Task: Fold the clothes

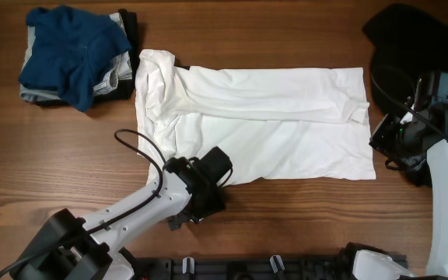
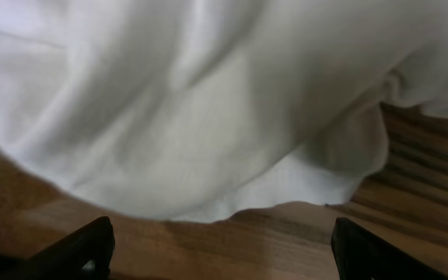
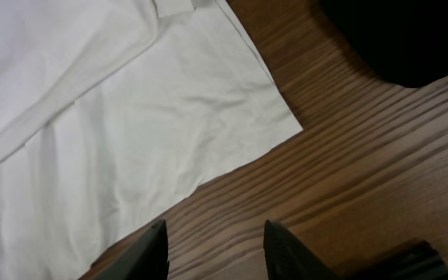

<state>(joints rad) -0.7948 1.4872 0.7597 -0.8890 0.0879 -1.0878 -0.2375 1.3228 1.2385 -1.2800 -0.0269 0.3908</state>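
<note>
Two grippers show: the left gripper stands spread wide and empty at the near hem of the one white T-shirt, and the right gripper is parted and empty over bare wood just off the shirt's near right corner. The shirt lies spread on the table. One black garment sits beyond its right end; one blue garment tops a grey one off its left end.

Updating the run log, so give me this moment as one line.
white T-shirt: flat, partly folded | left hand: open at near hem | right hand: open beside corner | held: nothing
</note>
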